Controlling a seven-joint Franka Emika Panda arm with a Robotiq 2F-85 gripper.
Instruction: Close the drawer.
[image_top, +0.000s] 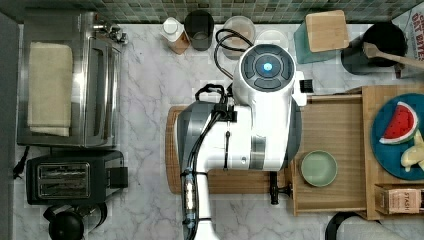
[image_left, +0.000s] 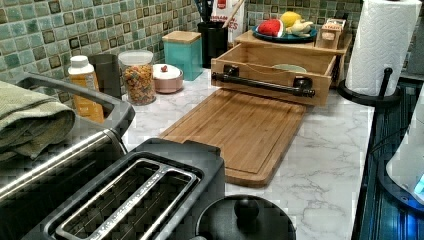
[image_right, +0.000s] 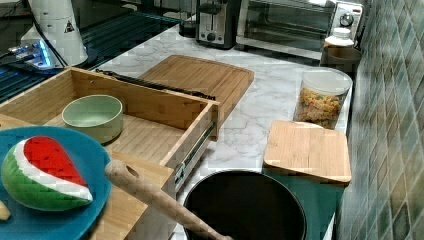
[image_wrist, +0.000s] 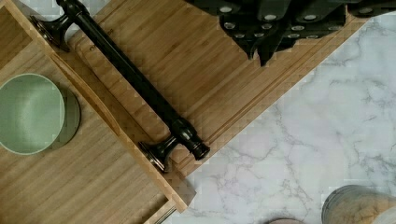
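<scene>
Black tool (image_wrist: 275, 28), fingers' state unclear, hovers above the cutting board (image_wrist: 196, 70), the open drawer (image_wrist: 93, 186) and its long handle (image_wrist: 135, 84) lying just beside.

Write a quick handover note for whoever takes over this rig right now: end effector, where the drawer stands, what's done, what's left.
End effector: above the bamboo cutting board, not touching anything; finger state unclear.
Shallow light-wood drawer: pulled fully out, its long black bar handle overhanging the board's edge.
Inside: a pale green round bowl, sitting near the front wall.
Done: nothing visible yet; the handle is untouched.
Left: bring the end effector to the drawer front and push it shut, probably gently so the bowl stays put.
</scene>
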